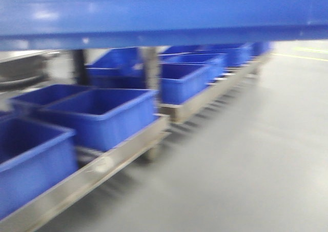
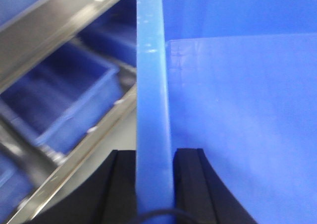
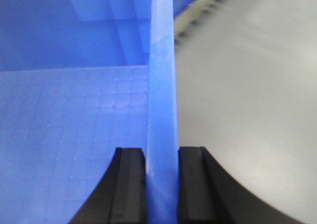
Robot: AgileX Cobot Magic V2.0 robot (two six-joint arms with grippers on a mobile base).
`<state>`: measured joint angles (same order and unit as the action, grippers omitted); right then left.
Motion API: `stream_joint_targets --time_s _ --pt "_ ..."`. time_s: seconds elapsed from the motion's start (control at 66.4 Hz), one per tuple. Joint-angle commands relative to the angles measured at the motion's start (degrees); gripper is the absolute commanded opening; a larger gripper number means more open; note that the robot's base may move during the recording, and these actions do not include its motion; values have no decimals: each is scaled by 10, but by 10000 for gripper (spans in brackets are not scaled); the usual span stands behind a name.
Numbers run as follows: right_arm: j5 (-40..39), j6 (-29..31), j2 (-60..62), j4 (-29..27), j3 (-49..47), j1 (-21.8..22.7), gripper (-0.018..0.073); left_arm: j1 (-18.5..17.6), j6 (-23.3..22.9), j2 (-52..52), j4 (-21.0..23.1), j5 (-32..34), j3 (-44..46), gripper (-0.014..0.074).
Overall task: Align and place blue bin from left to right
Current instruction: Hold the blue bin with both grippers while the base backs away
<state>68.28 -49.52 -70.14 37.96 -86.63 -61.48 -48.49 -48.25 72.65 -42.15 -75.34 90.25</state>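
The left gripper (image 2: 154, 160) is clenched on the thick rim of the blue bin (image 2: 152, 75). Its two black fingers (image 2: 124, 184) press that pale-blue edge from either side at the bottom centre of the left wrist view. The rim runs straight up the middle of the frame. The bin's smooth inside fills the right half. To the left, a steel rack (image 2: 59, 16) rail crosses diagonally from the upper left, with other bins (image 2: 64, 100) beneath it (all smeared by blur).

The right gripper (image 3: 162, 158) grasps the same bin's rim (image 3: 162, 85) in the same way, its black fingers (image 3: 190, 184) tight against both faces at the bottom centre. Here the inside of the bin, with a faint grid pattern on its bottom, lies in the left half. Bare grey floor (image 3: 247, 110) fills the right.

In the front-facing view the held bin (image 1: 164, 11) spans the whole top of the frame as a broad blue band, above everything else. Below it, a row of open blue bins (image 1: 102, 114) sits on low steel racks (image 1: 87, 173) running from the lower left toward the upper right. Grey floor (image 1: 246, 155) fills the right side, and a pale yellow line (image 1: 307, 51) shows at the upper right.
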Motion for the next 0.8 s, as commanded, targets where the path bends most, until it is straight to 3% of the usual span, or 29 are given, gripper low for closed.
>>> stream_joint_targets --time_s 0.0,0.783 --pt "-165 2 2 -2 -5 -10 -80 -8 0 -1 5 54 10 -111" --pt "-165 2 2 -2 -5 -10 -80 -8 0 -1 5 54 10 -111"
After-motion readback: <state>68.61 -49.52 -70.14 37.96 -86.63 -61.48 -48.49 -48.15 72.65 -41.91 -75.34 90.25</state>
